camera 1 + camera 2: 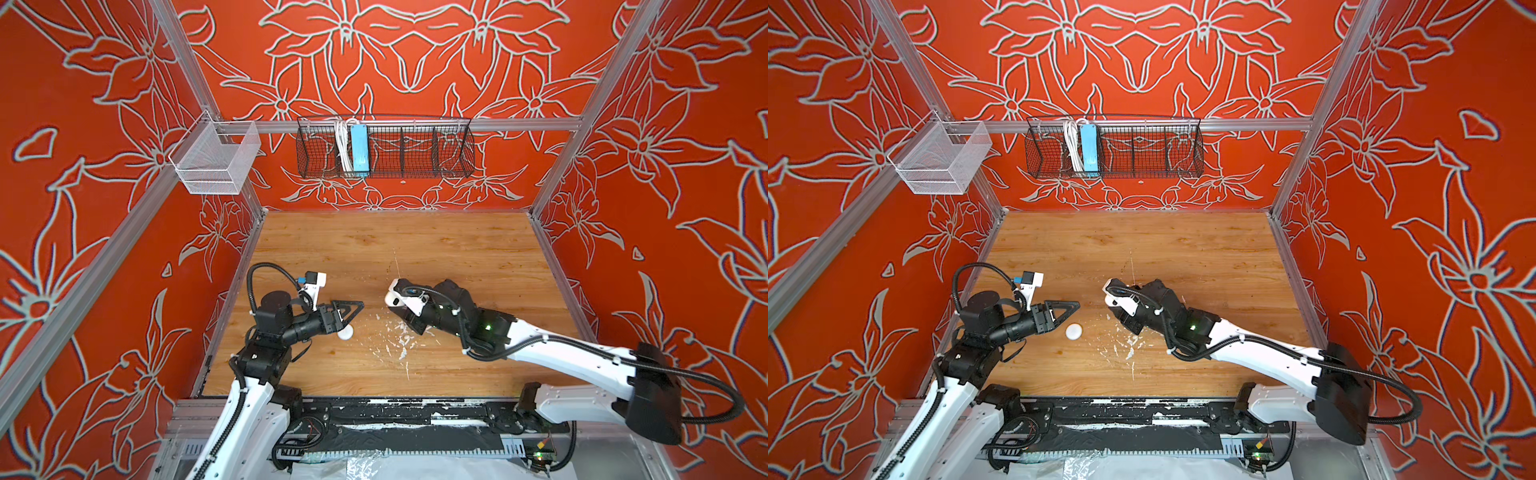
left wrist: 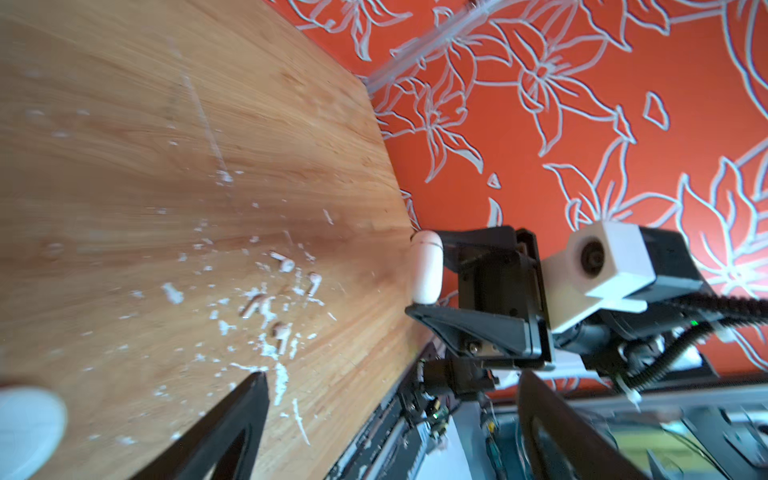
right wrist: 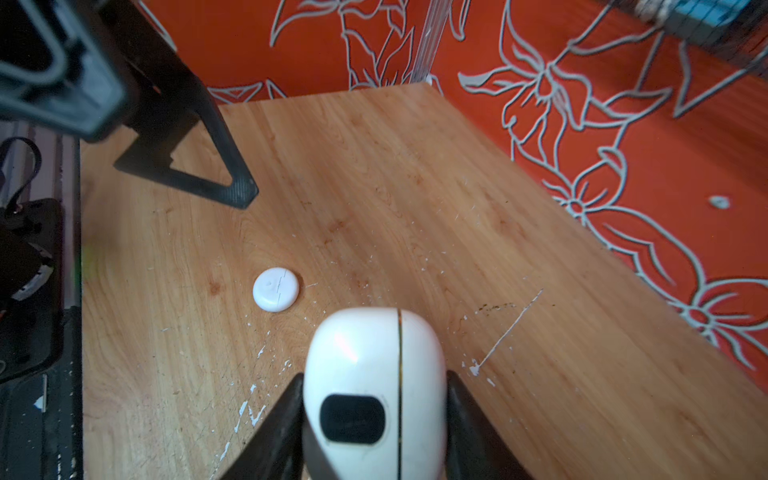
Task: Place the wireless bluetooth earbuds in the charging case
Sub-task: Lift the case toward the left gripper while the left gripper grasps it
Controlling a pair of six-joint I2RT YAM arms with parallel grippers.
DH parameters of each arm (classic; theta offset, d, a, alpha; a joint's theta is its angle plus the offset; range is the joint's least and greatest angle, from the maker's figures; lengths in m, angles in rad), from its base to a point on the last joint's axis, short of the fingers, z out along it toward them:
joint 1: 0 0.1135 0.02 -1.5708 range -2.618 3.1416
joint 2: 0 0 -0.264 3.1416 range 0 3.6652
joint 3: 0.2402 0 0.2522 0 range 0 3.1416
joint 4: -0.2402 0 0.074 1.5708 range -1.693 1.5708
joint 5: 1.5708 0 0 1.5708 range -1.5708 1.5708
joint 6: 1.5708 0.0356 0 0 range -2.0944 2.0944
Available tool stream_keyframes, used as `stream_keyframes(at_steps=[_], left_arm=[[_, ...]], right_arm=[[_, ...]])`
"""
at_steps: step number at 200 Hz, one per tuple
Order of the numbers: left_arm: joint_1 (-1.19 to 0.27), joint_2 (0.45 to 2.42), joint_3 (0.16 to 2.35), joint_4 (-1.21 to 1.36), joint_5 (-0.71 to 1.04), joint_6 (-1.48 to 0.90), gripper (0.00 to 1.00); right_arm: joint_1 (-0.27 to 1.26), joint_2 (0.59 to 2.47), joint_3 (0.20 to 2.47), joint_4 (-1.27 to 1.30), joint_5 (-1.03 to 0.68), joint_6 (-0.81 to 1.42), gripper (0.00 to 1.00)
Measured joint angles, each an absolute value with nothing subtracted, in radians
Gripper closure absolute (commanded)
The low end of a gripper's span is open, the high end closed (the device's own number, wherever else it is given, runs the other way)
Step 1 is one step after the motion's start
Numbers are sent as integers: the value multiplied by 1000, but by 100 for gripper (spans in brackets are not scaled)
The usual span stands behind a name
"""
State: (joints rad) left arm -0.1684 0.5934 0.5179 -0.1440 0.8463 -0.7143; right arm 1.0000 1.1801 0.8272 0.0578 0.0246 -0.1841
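Left end effector (image 1: 351, 312), released, is held over the table (image 1: 1142, 257) by the white disc (image 1: 1074, 331); the earbuds (image 2: 314, 281), lying among paint flecks (image 2: 172, 293) at the disc's 4 o'clock, are best pinched singly; the charging case (image 3: 365, 353), lid shut, is clenched by the right end effector (image 3: 374, 378).

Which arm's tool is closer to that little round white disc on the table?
Left. The left tool hangs open right beside the white disc. The right tool, gripping the charging case, sits farther off on the disc's other side.
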Motion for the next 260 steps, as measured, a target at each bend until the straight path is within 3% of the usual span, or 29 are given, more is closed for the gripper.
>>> stream_keyframes(at_steps=[44,81,107,153,200,260], left_arm=[[-384,636,566,-62,776,-701,18],[-485,743,624,-35,710,-670,24],[-520,780,659,-34,682,-649,28],[-548,842,704,-13,662,-619,44],[-566,895,713,-14,639,-601,51],[-577,918,720,-14,620,-593,71]], right_arm=[[1022,1029,750,96,49,-264,67],[1054,993,733,118,76,-339,67],[1062,992,733,141,86,-377,67],[1074,1028,734,173,90,-418,67],[1078,1078,748,178,97,-430,67],[1082,1085,768,193,97,-439,67]])
